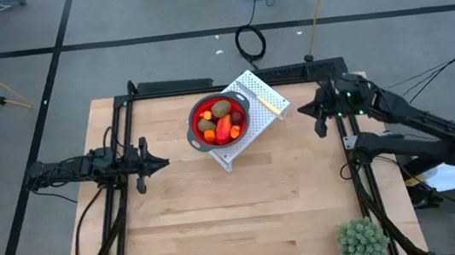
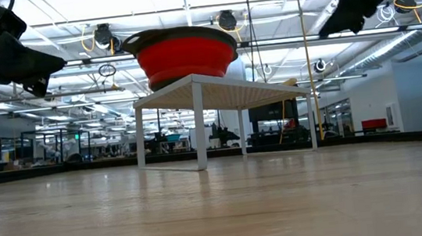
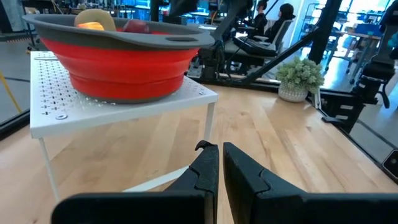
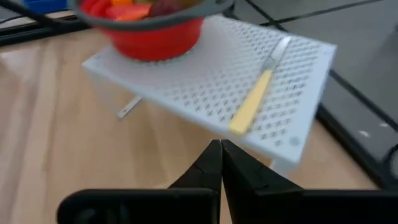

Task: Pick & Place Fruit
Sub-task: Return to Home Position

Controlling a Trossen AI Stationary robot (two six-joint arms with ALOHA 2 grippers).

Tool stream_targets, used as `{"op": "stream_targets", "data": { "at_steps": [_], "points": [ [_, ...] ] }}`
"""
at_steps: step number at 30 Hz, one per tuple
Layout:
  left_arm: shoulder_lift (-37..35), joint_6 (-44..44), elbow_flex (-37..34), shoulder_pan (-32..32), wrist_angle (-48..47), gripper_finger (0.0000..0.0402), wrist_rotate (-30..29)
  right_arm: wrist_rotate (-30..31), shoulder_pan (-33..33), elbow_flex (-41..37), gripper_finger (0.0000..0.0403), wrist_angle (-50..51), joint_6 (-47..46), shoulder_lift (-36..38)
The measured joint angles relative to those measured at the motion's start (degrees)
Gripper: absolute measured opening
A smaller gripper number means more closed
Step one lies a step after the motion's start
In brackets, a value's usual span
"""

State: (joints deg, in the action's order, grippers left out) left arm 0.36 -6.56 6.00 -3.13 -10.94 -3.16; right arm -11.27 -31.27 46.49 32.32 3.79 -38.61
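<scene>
The fruit (image 1: 222, 121), olive-brown, orange and red pieces, lies in a red bowl with a grey rim (image 1: 194, 114). The bowl stands on a white perforated rack (image 1: 256, 134) at the table's far middle. My left gripper (image 1: 165, 161) hovers shut to the left of the rack, pointing level toward it, with nothing between its fingers (image 3: 205, 168). My right gripper (image 1: 301, 110) is shut and bare, raised to the right of the rack and tipped slightly down toward it. In the right wrist view its fingertips (image 4: 214, 155) point at the rack's near corner.
A pale yellow-handled utensil (image 1: 269, 99) lies on the rack beside the bowl. A spiky green plant ball (image 1: 362, 241) sits at the table's near right corner. Bare wooden tabletop (image 1: 237, 212) stretches from the rack to the near edge. Black frame rails run along both sides.
</scene>
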Motion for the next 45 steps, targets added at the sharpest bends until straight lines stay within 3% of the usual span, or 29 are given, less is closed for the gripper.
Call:
{"op": "stream_targets", "data": {
  "at_steps": [12,15,19,21,25,32,35,45],
  "points": [
    [-0.01,0.27,0.0,0.01,0.0,0.0021,-3.17,-2.75,0.0,-6.66,0.0004,-1.3,4.92,12.3],
    [0.0,0.26,0.0,0.0,0.0,0.0021,-3.19,-7.11,0.0,-7.93,0.0004,-2.32,5.44,15.83],
    [0.0,0.22,0.0,0.02,0.02,0.0021,-3.25,-14.93,0.23,-13.32,0.0003,-14.08,-4.44,19.35],
    [-0.02,0.22,0.0,0.0,0.02,0.0021,-3.3,-16.03,1.16,-16.7,0.0001,-21.09,-8.02,20.15],
    [-0.01,-0.99,0.0,0.01,0.04,0.0021,-3.31,-15.69,4.13,-21.23,0.0001,-27.93,-9.35,20.48],
    [-0.02,-2.8,0.0,0.02,0.02,0.0021,-3.3,-14.25,10.66,-23.38,0.0001,-26.96,-10.43,21.22],
    [-0.01,-2.74,0.0,0.02,0.01,0.0021,-3.3,-13.92,13.17,-23.38,0.0001,-23.86,-10.45,23.1],
    [-0.01,-0.11,0.0,0.0,-0.99,0.0021,-3.67,-4.09,18.27,-23.38,0.0,-12.55,-10.65,32.35]
  ]
}}
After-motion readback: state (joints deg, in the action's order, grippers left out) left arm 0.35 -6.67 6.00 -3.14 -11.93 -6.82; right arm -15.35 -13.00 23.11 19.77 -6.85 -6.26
